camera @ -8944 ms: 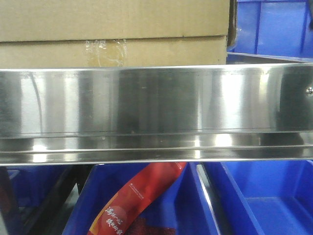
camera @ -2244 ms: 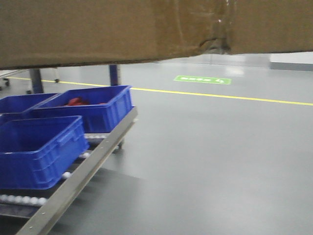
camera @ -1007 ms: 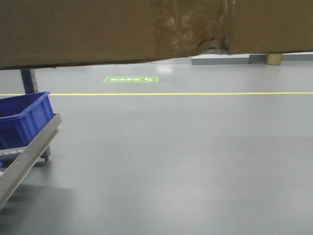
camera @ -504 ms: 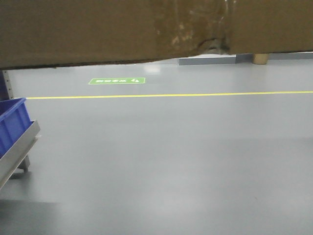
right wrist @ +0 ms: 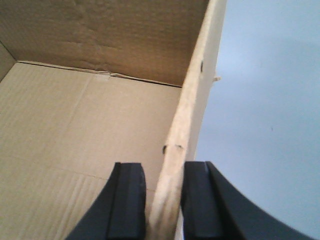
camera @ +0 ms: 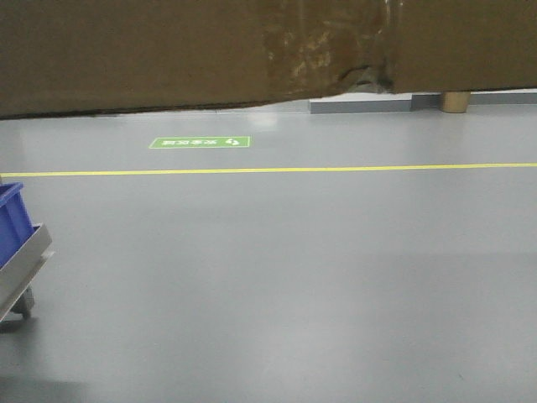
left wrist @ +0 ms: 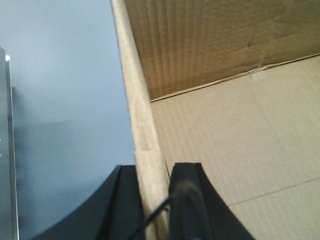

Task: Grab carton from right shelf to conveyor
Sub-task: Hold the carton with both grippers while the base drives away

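Observation:
The carton (camera: pixel 168 50), brown corrugated cardboard, fills the top of the front view, held up off the floor. Its lower edge is torn beside the taped seam. In the left wrist view my left gripper (left wrist: pixel 152 202) is shut on the carton's left wall (left wrist: pixel 134 95), one black finger outside and one inside. In the right wrist view my right gripper (right wrist: pixel 165 202) is shut on the right wall (right wrist: pixel 192 105) the same way. Both wrist views look down into the empty carton (right wrist: pixel 75 130). The right shelf shows in part at the left edge of the front view, and the conveyor is out of view.
Grey floor (camera: pixel 294 277) stretches ahead, crossed by a yellow line (camera: pixel 336 169) with a green floor sign (camera: pixel 200 143) beyond it. A blue bin (camera: pixel 12 225) on a metal rack rail (camera: pixel 23 259) shows at the left edge. A cardboard tube (camera: pixel 456 102) stands far right.
The view has swung right. The blue bins and rack have slid left almost out of frame. The carton keeps its place at the top, still held in both grippers.

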### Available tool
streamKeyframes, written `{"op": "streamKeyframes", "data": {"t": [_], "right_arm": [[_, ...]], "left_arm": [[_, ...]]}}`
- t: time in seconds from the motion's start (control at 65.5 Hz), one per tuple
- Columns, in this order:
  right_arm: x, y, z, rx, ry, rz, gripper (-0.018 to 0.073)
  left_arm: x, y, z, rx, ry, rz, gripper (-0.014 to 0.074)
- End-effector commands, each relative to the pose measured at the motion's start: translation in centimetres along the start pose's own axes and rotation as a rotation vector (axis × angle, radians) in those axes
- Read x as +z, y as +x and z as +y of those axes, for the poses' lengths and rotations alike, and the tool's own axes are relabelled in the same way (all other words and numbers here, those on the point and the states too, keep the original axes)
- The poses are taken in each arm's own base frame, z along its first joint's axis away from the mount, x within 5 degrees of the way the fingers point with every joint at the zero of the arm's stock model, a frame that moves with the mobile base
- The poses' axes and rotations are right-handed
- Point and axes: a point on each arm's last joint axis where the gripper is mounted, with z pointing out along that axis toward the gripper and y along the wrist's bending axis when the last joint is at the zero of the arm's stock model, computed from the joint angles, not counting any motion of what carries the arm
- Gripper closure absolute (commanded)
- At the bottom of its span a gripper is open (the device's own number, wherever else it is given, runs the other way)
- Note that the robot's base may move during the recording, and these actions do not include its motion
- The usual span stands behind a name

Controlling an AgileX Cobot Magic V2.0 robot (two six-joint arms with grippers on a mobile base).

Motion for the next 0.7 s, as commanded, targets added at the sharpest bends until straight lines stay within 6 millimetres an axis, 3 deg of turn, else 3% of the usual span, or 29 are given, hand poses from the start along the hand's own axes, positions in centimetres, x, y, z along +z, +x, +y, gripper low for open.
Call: {"op": "streamKeyframes", "data": {"t": [0.0, 0.687], "right_arm": [[-0.60, -0.36, 0.25, -0.013, -0.020, -0.059, 0.0625], [-0.60, -0.45, 0.24, -0.014, -0.019, -0.068, 0.0625]], "left_arm": [[-0.69, -0.21, -0.26, 0.018, 0.028, -0.041, 0.0612], [-0.69, -0.21, -0.26, 0.018, 0.028, -0.041, 0.0612]]}}
